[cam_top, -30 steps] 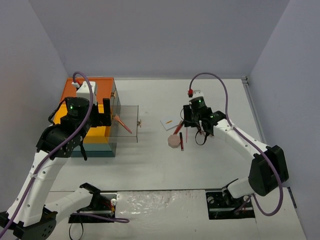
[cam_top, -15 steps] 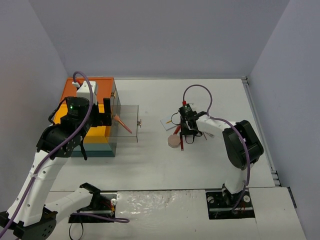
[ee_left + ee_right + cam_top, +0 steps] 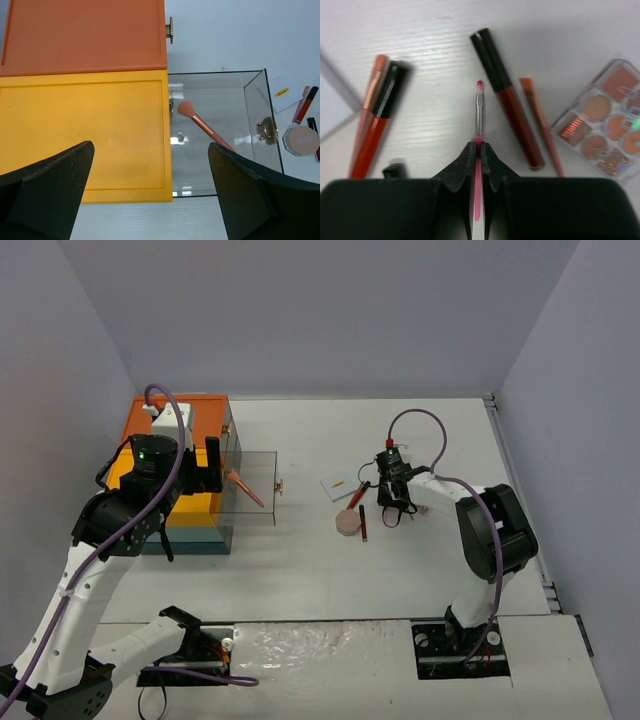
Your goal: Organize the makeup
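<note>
Right end effector point(image 3: 478, 150) pinches a pink lip brush point(image 3: 478, 107) lying on the desk point(image 3: 420, 30) — left end effector point(image 3: 150, 150) gapes wide.

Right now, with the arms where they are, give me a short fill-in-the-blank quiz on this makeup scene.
1. The thin brush clamped in the right gripper has a ____ handle.
2. The left gripper hangs over the yellow lid with its jaws ____.
3. The only thing lying in the clear drawer is a makeup ____.
4. In the right wrist view, the palette lies to the ____ of the clamped brush.
Missing words: pink; open; brush; right.
</note>
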`<state>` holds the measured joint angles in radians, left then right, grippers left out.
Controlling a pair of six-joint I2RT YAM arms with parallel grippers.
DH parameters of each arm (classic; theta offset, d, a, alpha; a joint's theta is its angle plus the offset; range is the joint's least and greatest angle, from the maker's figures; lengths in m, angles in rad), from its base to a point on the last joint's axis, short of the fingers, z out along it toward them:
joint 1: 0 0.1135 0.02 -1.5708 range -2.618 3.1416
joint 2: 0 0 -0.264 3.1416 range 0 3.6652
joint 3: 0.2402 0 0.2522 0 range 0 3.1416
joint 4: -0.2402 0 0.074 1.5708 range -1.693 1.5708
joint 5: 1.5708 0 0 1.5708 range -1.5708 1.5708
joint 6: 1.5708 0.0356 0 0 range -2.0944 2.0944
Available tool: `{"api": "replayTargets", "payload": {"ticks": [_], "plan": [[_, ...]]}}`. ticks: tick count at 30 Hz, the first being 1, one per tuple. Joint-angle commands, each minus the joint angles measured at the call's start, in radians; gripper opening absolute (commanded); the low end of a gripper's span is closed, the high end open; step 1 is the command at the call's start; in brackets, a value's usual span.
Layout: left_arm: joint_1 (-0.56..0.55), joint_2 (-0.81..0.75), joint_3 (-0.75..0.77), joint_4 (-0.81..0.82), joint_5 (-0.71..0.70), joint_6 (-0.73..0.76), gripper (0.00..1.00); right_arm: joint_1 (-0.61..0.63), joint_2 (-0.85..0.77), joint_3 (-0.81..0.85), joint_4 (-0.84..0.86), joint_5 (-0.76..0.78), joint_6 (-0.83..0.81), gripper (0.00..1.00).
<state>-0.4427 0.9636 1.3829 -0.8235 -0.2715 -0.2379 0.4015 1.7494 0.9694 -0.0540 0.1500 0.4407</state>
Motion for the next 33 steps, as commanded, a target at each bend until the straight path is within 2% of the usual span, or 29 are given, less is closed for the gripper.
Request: {"api": "replayTargets", "payload": {"ticks": [1, 5, 9, 11, 13, 18, 23, 26, 29, 33], "plan": [[0.006, 0.022, 0.037, 0.064, 0.003, 0.011, 0.97, -0.006, -0.133, 0.007, -0.079, 0.021, -0.072, 0.0], [0.006, 0.026, 0.052, 0.069, 0.002, 0.014, 0.97, 0.061, -0.271, 0.117, -0.083, -0.031, -0.15, 0.0], [0.007, 0.027, 0.067, 0.064, -0.003, 0.017, 0.97, 0.194, -0.308, 0.266, -0.087, -0.059, -0.211, 0.0], [0.007, 0.025, 0.07, 0.057, -0.005, 0.013, 0.97, 0.268, -0.284, 0.416, -0.084, -0.092, -0.245, 0.0], [0.007, 0.019, 0.071, 0.049, -0.006, 0.009, 0.97, 0.338, -0.246, 0.49, -0.084, -0.114, -0.286, 0.0], [0.007, -0.007, 0.067, 0.021, -0.029, 0.002, 0.97, 0.471, -0.083, 0.779, -0.073, -0.207, -0.347, 0.0], [0.007, -0.034, 0.065, -0.007, -0.047, -0.003, 0.97, 0.554, 0.056, 0.94, -0.06, -0.242, -0.351, 0.0], [0.007, -0.049, 0.062, -0.021, -0.059, -0.007, 0.97, 0.584, 0.109, 0.979, -0.056, -0.236, -0.347, 0.0], [0.007, -0.061, 0.058, -0.036, -0.067, -0.012, 0.97, 0.595, 0.13, 0.96, -0.056, -0.195, -0.338, 0.12], [0.008, -0.069, 0.053, -0.035, -0.066, -0.014, 0.97, 0.59, 0.091, 0.89, -0.057, -0.131, -0.344, 0.37]]}}
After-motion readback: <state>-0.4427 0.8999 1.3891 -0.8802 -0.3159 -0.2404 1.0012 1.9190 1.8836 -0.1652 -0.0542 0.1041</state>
